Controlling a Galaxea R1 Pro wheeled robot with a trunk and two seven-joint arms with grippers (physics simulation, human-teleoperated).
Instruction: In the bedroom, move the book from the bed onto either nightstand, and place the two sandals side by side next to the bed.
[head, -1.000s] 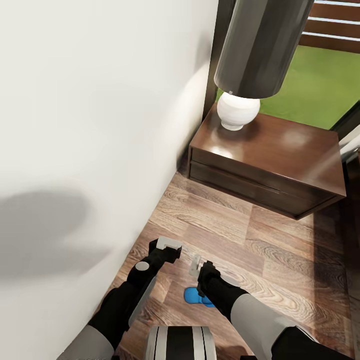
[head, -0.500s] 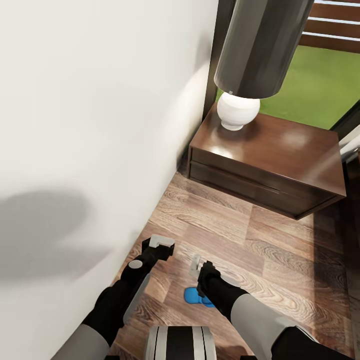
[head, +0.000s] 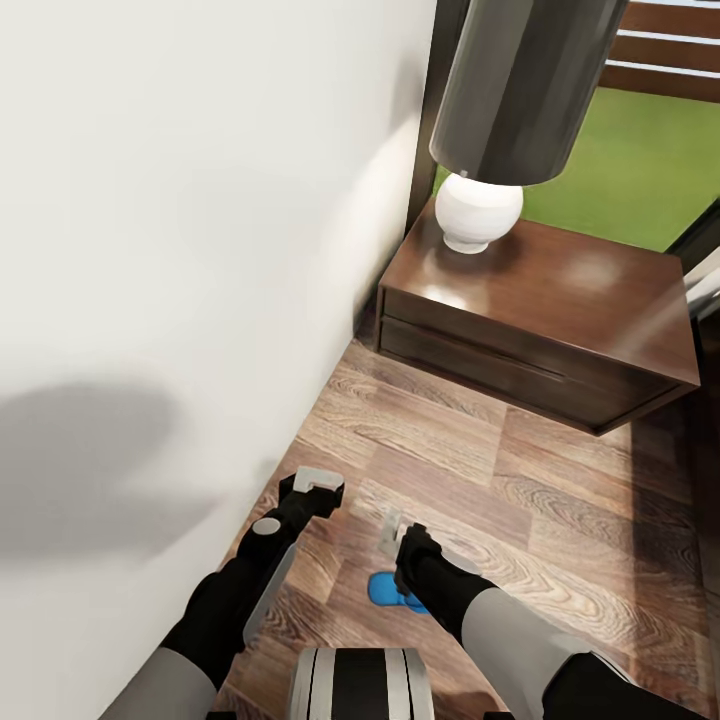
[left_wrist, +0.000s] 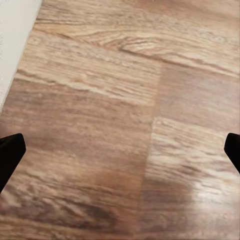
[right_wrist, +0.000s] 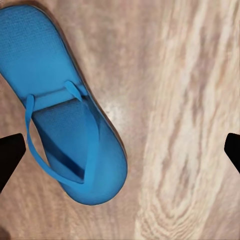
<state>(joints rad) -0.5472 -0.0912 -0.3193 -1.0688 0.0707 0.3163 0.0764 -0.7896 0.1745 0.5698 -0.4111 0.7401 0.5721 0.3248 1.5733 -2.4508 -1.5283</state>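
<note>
One blue sandal (head: 383, 592) lies flat on the wood floor, partly hidden under my right forearm. The right wrist view has the sandal (right_wrist: 65, 115) sole down with its straps up. My right gripper (head: 394, 535) hangs over it, and in its wrist view the gripper (right_wrist: 120, 155) is open, the sandal lying toward one fingertip. My left gripper (head: 312, 490) hovers near the white wall and is open (left_wrist: 120, 155) over bare floor. The nightstand (head: 560, 330) stands ahead with its lamp (head: 480, 212). The book is out of view.
The black lamp shade (head: 510, 90) reaches high over the nightstand's back left corner. A dark brown post (head: 438, 90) rises at the end of the white wall, behind the nightstand. Wood floor (head: 480, 470) stretches from my arms to the nightstand. A green area shows beyond a window at the back right.
My left gripper has drawn back a little toward the pale surface and my body. The right arm and the sandal have stayed put. The view has shifted slightly.
</note>
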